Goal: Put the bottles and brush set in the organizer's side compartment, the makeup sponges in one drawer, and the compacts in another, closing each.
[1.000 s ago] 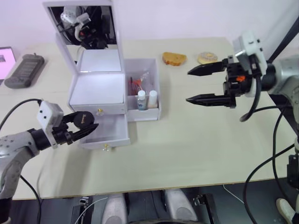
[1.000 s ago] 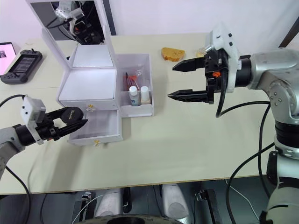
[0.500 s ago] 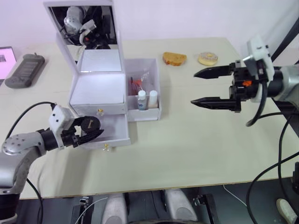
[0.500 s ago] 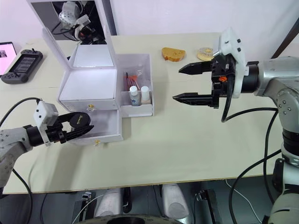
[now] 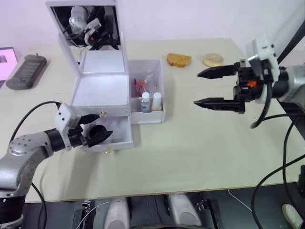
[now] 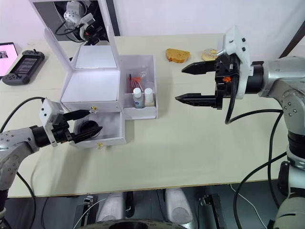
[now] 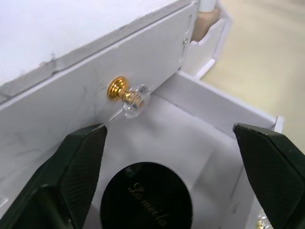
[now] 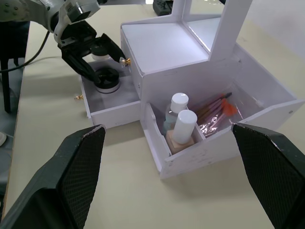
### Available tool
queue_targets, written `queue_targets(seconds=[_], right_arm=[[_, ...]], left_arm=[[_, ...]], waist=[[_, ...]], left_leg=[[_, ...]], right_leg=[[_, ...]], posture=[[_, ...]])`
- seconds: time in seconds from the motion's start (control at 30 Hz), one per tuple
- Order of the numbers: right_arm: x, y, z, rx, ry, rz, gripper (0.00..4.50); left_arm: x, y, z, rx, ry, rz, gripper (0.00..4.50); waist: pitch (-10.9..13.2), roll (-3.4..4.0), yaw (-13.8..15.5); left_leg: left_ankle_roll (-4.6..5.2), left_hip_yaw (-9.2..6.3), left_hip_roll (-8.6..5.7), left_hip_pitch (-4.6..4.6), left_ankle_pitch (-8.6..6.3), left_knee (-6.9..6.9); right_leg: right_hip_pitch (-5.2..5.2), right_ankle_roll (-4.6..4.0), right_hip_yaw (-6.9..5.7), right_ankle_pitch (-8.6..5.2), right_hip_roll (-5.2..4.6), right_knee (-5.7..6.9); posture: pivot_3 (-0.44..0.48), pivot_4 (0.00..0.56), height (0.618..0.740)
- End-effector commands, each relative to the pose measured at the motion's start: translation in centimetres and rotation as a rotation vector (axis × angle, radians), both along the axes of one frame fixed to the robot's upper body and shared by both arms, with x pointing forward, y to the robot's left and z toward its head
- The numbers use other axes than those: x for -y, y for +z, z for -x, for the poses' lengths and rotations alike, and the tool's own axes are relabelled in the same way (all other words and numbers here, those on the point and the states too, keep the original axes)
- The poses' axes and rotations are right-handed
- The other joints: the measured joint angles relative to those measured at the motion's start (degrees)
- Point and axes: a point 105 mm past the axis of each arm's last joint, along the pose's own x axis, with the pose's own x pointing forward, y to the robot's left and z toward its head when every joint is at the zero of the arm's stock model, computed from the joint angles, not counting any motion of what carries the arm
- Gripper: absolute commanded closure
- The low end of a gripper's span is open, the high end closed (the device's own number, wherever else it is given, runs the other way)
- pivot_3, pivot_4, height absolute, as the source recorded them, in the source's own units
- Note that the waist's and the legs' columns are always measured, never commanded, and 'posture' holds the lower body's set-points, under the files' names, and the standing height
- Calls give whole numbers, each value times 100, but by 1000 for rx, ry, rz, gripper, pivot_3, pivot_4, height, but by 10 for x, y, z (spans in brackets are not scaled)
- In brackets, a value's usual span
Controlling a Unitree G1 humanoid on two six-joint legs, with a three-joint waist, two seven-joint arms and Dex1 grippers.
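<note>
The white organizer stands with its mirror lid up. In its side compartment are two bottles and the brush set. The lower drawer is pulled out, and a black compact lies inside it. My left gripper is open, one finger on each side of the compact, clear of it. The upper drawer is shut, with a gold knob. Right of the organizer, my right gripper hangs open and holds nothing. The makeup sponges are out of view.
A grey game controller and a pink-screened device lie at the far left. A piece of bread and a doughnut sit at the back right. Bare tabletop stretches in front of and right of the organizer.
My left gripper carried the compact over the open lower drawer and opened; the compact now lies in the drawer. The right arm shifted slightly to the right and stayed open.
</note>
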Motion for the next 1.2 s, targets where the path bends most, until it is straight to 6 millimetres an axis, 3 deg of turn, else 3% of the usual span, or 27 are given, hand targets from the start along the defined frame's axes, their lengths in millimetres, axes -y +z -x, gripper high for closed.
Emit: queue_targets(seconds=[0.03,0.17,0.3,0.53,0.67,0.8,0.93,1.2], right_arm=[[-2,12,6,47,31,4,0],[-2,9,-3,38,30,-11,0],[-1,1,-12,35,46,-16,0],[20,-21,-44,107,-22,-29,0],[37,-36,-58,57,-74,-69,0],[61,-56,-72,40,-173,-21,0],[80,-67,-74,16,-242,-13,0],[82,-69,-68,11,-255,-3,0]], left_arm=[[2,29,8,67,-8,8,30],[-6,42,22,50,39,40,30],[-30,49,38,43,138,65,30],[-121,39,73,102,448,30,30],[-165,20,103,107,624,-21,30],[-186,-8,134,71,721,-44,30],[-207,-33,163,42,845,-33,30],[-209,-46,160,35,827,-27,30]], waist=[[0,0,4],[0,0,-32],[0,-1,-33],[0,-2,-26],[0,-2,-27],[-1,-2,-27],[-1,-3,-26],[-2,-3,-35]], left_leg=[[0,0,0,0,0,0],[0,-1,0,1,0,0],[0,-4,1,3,0,-1],[0,-2,0,5,0,1],[-1,1,0,5,0,0],[-1,7,-1,5,0,0],[-2,8,-1,5,-1,-2],[-4,6,0,12,-2,-3]], right_leg=[[0,0,0,0,0,0],[0,0,0,0,1,0],[0,0,0,-1,4,3],[2,-4,-2,-3,2,-1],[2,-5,-2,-3,-1,-6],[3,-7,-2,-3,-7,-10],[1,-8,-1,-3,-8,-11],[3,-11,0,-2,-10,-11]], posture=[[0,150,740],[0,150,740],[0,150,740],[0,150,740],[0,150,740],[0,150,740],[0,150,740],[0,150,740]])
